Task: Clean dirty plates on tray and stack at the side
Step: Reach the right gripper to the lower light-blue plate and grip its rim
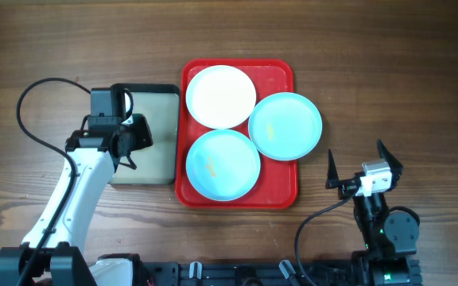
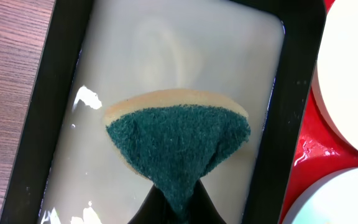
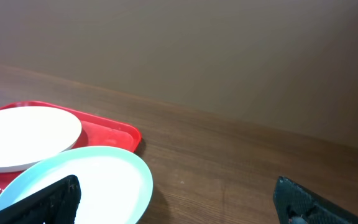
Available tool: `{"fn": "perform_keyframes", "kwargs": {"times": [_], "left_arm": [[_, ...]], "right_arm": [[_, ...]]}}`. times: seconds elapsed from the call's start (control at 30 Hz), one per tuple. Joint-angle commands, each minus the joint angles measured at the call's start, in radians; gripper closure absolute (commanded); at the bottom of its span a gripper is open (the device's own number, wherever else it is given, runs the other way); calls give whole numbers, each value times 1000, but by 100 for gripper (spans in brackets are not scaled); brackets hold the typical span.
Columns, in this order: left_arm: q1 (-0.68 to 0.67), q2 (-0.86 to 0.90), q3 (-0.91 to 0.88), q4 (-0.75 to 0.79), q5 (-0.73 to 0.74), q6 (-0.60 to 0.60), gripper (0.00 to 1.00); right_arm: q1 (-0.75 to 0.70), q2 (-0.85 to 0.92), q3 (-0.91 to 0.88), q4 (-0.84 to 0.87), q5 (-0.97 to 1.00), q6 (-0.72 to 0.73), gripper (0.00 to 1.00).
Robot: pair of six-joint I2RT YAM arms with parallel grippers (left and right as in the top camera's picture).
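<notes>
Left end effector (image 2: 180, 206): the jaws are pressed together on the lower corner of a sponge (image 2: 178, 140), green scouring face toward the wrist camera and yellow foam showing along its upper edge. You hold it over the black-rimmed beige tray (image 2: 61, 99), whose glossy floor shows bright reflections. Whether the sponge touches that floor cannot be told. Right end effector (image 1: 358, 159): the fingers are spread wide and hold nothing, parked over bare desk (image 1: 388, 63) to the right of the work area. Between the two arms sits the red tray (image 1: 281, 187), just beside the beige one. It carries all three plates. The white plate (image 1: 221, 95) is at the far left. One light blue plate (image 1: 223, 164) is at the near left. The second light blue plate (image 1: 286, 125) is on the right, its edge overhanging the tray's right rim. Faint yellowish marks show on both blue plates, while the white one is too bright to judge. Progress, as a judgement: you are at the opening stage. The cleaning tool is in hand, but no plate appears wiped, none is lifted, and no stack exists at the side. Left to do: scrub each of the three plates, then move them off the tray and pile them.
</notes>
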Motion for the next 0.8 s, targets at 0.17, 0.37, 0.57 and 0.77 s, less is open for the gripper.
{"fn": "perform_keyframes", "kwargs": {"times": [0.17,0.37,0.57,0.77], "left_arm": [[-5,7,4,28,124,16,96],[-5,7,4,34,145,16,96],[-5,7,4,38,144,16,96],[-5,7,4,38,151,16,96]], "right_arm": [[5,-4,-1,68,-265,49,0],[5,90,224,-20,-342,200,0],[5,636,850,-484,-387,200,0],[5,1173,1196,-881,-450,326,0]]}}
